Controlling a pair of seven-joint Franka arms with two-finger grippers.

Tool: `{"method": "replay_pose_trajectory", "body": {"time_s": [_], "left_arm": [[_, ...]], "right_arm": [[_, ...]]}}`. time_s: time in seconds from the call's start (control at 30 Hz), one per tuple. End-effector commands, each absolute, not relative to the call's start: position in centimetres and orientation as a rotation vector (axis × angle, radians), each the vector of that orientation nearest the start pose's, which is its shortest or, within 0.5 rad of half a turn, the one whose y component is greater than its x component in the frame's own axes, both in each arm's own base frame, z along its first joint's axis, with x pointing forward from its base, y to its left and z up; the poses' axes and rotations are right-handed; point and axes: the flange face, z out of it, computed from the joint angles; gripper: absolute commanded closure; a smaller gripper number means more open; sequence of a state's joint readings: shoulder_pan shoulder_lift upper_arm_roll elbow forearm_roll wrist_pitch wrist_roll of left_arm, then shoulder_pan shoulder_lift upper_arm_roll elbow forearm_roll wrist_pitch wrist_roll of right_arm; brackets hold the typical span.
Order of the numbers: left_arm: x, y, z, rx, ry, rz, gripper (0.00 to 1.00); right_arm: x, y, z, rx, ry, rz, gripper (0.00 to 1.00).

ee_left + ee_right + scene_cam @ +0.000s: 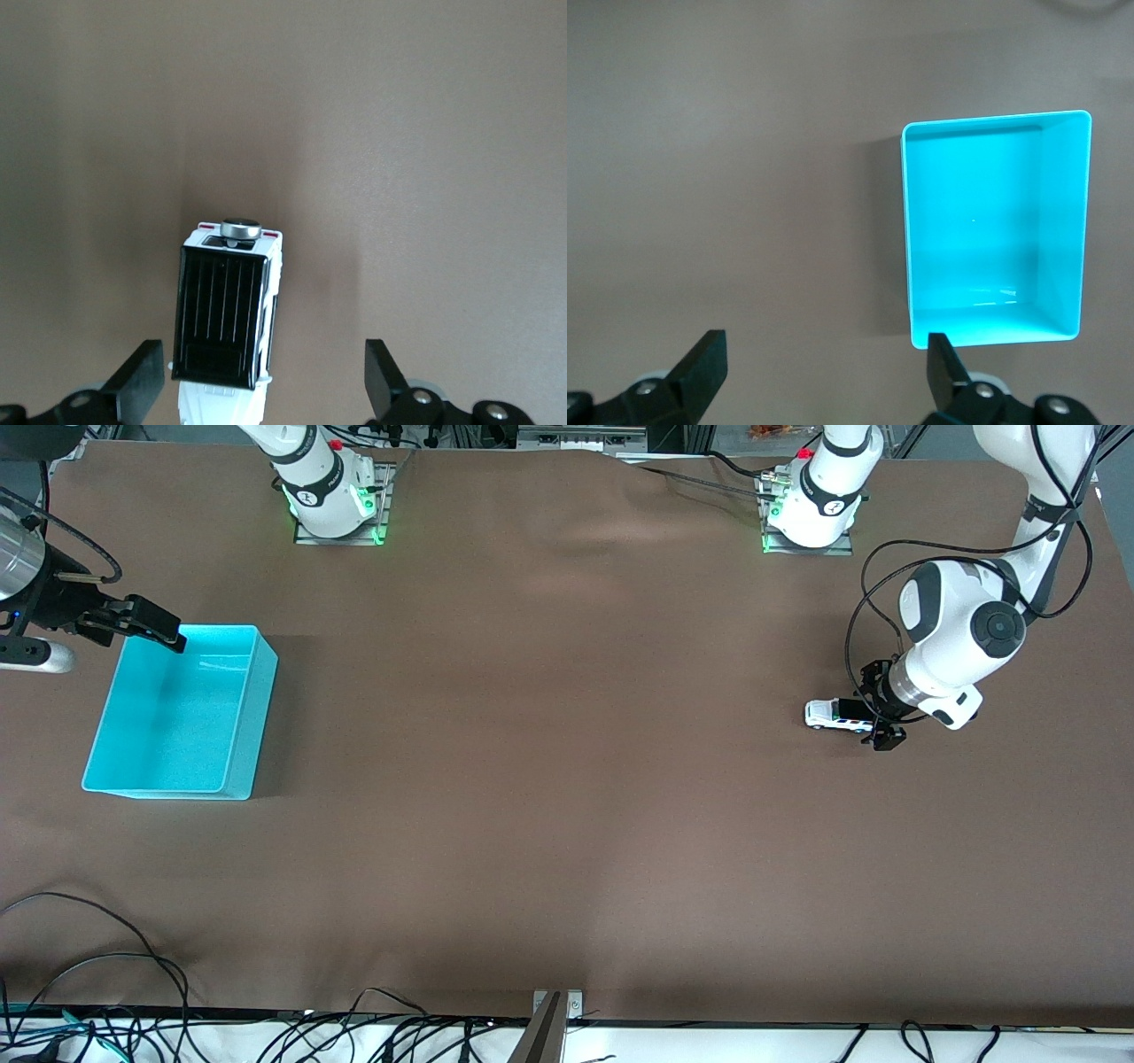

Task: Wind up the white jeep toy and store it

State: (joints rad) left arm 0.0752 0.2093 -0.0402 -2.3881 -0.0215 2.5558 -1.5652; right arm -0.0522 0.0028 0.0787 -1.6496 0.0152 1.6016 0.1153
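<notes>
Small boxy white jeep toy (837,715) with black roof sat on brown table cloth (567,797), between wide-open fingers (142,379) of left gripper (880,703), off-centre. Risk: uneven closing could push or turn it. Right gripper (151,627), also wide open and empty, waited over rim of cyan plastic bin (252,717).
</notes>
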Motion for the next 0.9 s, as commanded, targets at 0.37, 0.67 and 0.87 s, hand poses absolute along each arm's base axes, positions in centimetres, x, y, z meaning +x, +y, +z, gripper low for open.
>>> {"method": "replay_pose_trajectory", "body": {"time_s": [0.37,0.67,0.87], "left_arm": [[47.9,1.3,20.7,2.196,2.260,-0.035,0.01],[47.7,1.2,20.0,2.202,2.263,-0.046,0.41],[47.9,1.2,20.3,2.199,2.260,-0.039,0.65]], "right_arm": [[55.5,1.7,59.4,-3.127,0.121,0.066,0.00],[55.5,1.7,59.4,-3.127,0.121,0.066,0.00],[55.6,1.5,59.4,-3.127,0.126,0.066,0.00]]}}
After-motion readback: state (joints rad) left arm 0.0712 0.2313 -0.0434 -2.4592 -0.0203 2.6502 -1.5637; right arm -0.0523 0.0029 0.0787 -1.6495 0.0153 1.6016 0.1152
